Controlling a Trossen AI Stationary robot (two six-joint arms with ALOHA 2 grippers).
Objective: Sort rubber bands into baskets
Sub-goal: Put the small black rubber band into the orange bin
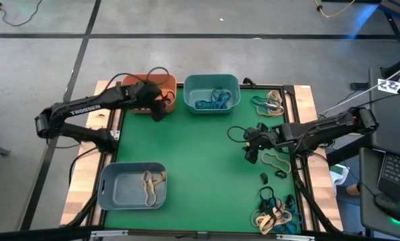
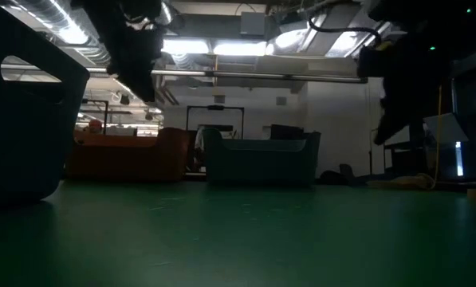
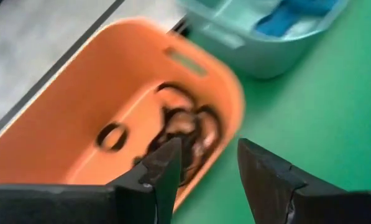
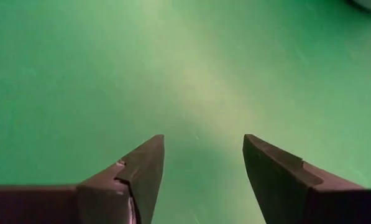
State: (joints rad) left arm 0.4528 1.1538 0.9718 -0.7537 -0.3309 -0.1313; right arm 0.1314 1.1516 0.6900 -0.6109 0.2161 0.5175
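Three baskets sit on the green worktop (image 1: 206,174): an orange basket (image 1: 165,102) at the far left, a teal basket (image 1: 212,92) just beside it on its right, and a grey-blue basket (image 1: 131,185) at the near left, well apart from the other two.

The left hand (image 3: 207,165) hangs over the orange basket's near-right rim, its two fingers spread with nothing between them. Below it, inside the orange basket, lie black rubber bands (image 3: 185,127): one small loop apart from a tangle that I cannot count. The teal basket holds a bunch of blue rubber bands (image 1: 213,100), too knotted to number. The grey-blue basket holds tan rubber bands (image 1: 151,185), perhaps two or three.

The right hand (image 4: 201,171) hovers over bare green mat right of the middle, its fingers open and empty. Unsorted bands lie along the right side: a tan and blue cluster (image 1: 269,103) at the far right, one tan loop (image 1: 275,161) just near the right hand, two small black ones (image 1: 272,176) nearer still, and a mixed heap (image 1: 275,209) at the near right corner.
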